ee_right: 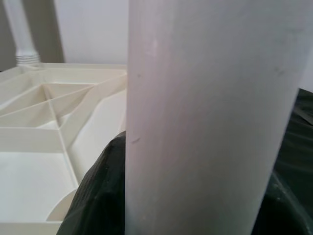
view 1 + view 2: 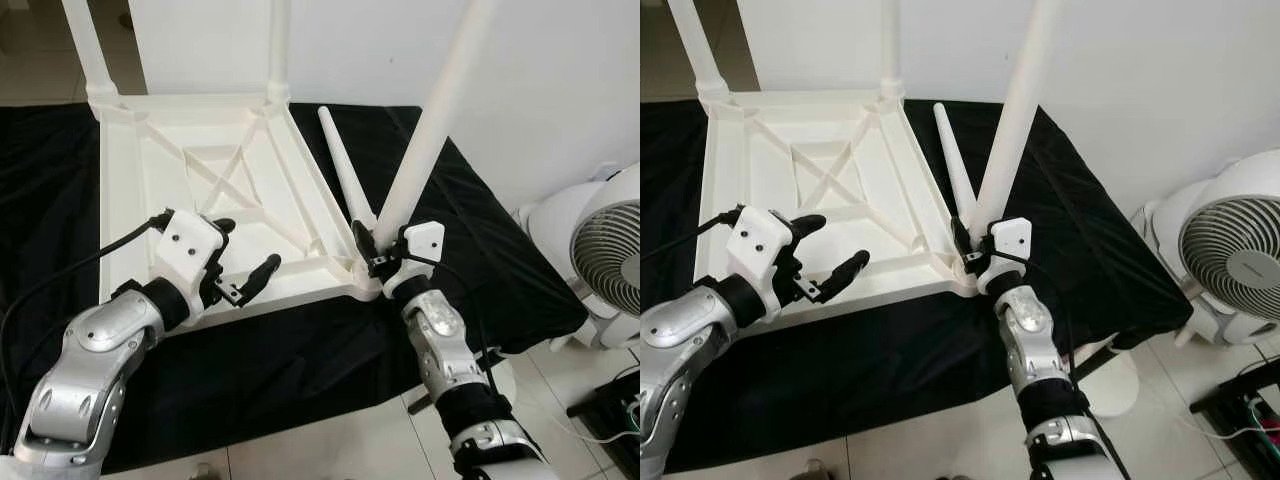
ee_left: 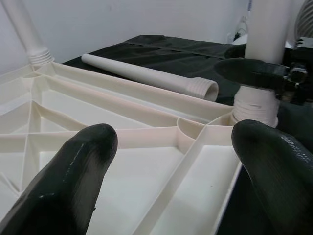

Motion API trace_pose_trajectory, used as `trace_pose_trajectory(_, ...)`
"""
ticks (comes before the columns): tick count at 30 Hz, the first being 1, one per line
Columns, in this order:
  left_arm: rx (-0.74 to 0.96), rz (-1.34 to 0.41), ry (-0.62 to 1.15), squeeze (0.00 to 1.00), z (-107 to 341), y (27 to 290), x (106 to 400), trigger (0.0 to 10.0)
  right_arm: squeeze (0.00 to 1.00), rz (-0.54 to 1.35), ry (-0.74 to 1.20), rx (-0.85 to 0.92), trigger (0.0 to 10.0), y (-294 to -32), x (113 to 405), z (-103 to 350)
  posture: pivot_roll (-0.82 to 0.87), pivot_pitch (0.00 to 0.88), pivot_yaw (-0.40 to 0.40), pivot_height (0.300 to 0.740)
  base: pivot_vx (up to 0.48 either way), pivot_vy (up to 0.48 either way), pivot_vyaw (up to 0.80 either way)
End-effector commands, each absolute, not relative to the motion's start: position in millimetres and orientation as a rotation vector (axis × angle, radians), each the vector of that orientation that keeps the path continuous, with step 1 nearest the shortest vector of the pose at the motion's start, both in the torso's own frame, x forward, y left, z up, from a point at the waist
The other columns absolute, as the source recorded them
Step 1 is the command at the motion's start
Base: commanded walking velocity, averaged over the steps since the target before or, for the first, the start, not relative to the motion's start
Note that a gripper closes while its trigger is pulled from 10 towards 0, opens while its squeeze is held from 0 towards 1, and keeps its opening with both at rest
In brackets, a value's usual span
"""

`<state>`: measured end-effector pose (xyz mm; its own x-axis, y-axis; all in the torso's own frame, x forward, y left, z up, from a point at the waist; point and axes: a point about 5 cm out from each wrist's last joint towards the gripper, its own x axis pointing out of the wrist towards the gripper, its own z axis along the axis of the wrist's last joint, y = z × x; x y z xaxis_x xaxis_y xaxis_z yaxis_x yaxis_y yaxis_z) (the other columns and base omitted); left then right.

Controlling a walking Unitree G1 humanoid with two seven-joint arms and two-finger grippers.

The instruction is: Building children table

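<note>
— White plastic tabletop [image 2: 200, 170], where is it?
— Upside down on the black cloth [image 2: 480, 230], ribs up, two legs already standing at its far corners.
— And the right gripper [image 2: 385, 250]?
— Clamped on a leg [image 2: 430, 130], which leans at the near right corner.
— The left gripper [image 2: 245, 260]?
— Fingers spread, holding nothing, above the near edge.
— Any spare part?
— One loose leg [image 2: 345, 170] lies on the cloth beside the tabletop. A fan [image 2: 610, 250] stands at right.

White fan [image 2: 610, 250] beside black cloth [image 2: 500, 260]
</note>
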<state>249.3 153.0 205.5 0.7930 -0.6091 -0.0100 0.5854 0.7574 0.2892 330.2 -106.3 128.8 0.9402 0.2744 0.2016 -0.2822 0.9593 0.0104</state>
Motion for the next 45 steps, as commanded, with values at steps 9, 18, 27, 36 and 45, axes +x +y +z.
trace_pose_trajectory(9, 0.274, -0.645, -0.092, 0.0, 205.8, 149.4, 248.4, 10.0, 0.0, 0.09, 0.084, 0.005, 10.0, -108.6, 324.5, 75.2, 0.16, 0.107, -0.094, 0.74, 0.0, 0.0, 0.0)
trace_pose_trajectory(18, 0.274, -0.646, -0.094, 0.0, 205.6, 148.9, 248.4, 10.0, 0.0, 0.036, 0.1, 0.067, 10.0, -101.2, 330.8, 75.7, 0.16, 0.098, -0.096, 0.74, 0.0, 0.0, 0.0)
trace_pose_trajectory(27, 0.276, -0.648, -0.102, 0.0, 206.8, 148.1, 249.5, 10.0, 0.0, 0.038, 0.114, 0.054, 10.0, -71.0, 341.5, 82.7, 0.17, 0.085, -0.1, 0.74, 0.0, 0.0, 0.0)
trace_pose_trajectory(36, 0.275, -0.643, -0.105, 0.0, 206.7, 147.6, 248.4, 10.0, 0.0, 0.097, 0.113, 0.079, 10.0, -59.4, 340.6, 83.3, 0.17, 0.079, -0.106, 0.74, 0.0, 0.0, 0.0)
trace_pose_trajectory(45, 0.275, -0.641, -0.105, 0.0, 206.9, 147.8, 248.1, 10.0, 0.0, 0.172, 0.089, 0.166, 10.0, -82.8, 343.8, 83.7, 0.17, 0.082, -0.105, 0.74, 0.0, 0.0, 0.0)
